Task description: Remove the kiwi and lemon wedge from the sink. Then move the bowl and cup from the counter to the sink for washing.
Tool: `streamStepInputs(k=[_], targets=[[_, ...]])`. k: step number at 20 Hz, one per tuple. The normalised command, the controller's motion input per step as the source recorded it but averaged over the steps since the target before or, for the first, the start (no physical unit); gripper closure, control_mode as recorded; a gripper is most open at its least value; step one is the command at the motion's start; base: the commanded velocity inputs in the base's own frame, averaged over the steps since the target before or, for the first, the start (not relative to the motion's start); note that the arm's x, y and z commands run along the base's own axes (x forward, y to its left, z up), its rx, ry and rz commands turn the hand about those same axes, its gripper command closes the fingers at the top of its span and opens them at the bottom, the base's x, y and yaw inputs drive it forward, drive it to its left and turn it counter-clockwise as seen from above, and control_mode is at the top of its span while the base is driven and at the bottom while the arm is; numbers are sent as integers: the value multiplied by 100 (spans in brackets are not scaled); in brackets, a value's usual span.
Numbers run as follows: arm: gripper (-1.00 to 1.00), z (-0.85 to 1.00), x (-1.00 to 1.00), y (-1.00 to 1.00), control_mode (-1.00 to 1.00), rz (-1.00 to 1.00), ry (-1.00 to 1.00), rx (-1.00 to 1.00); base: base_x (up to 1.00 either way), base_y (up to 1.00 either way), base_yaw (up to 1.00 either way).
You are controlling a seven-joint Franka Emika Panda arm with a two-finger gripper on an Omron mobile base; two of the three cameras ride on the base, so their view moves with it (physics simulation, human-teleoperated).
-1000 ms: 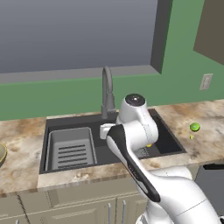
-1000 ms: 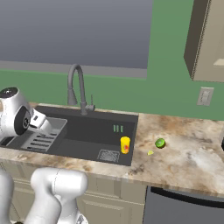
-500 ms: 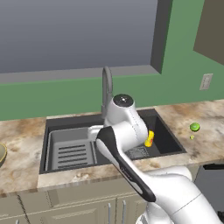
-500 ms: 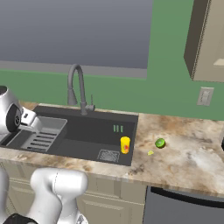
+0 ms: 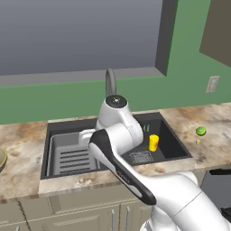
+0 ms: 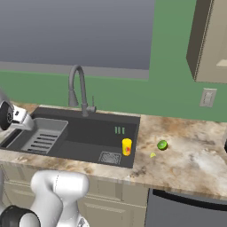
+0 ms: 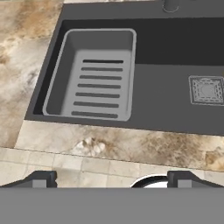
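Yellow cup [image 6: 127, 146] shows from the base; hand view shows end effector [image 7: 111, 178] wide open, empty.

White arm reaches forward from the base, elbow bent, wrist turned toward the left end of the sink [image 7: 175, 113]. Gripper [image 7: 111, 179] points down over its front left edge, fingers [image 7: 41, 179] spread wide, nothing between them.

text: none showing legibly | cup [image 6: 127, 146]: bearing a red mark on its side, unreadable
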Motion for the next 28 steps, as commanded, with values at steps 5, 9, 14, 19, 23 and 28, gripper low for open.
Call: streamStepInputs(k=[5,9,14,19,23,28], targets=[[-100,13,-4,34,-100,4,5,0,0,0,0],[-100,9,0,33,-100,3,4,0,0,0,0],[-100,3,0,35,-100,2,2,0,0,0,0],[-100,-1,0,36,-100,1,0,0,0,0,0],[-100,-4,0,35,-100,0,0,0,0,0,0],[-100,-6,8,33,-100,0,2,1,0,0,0]])
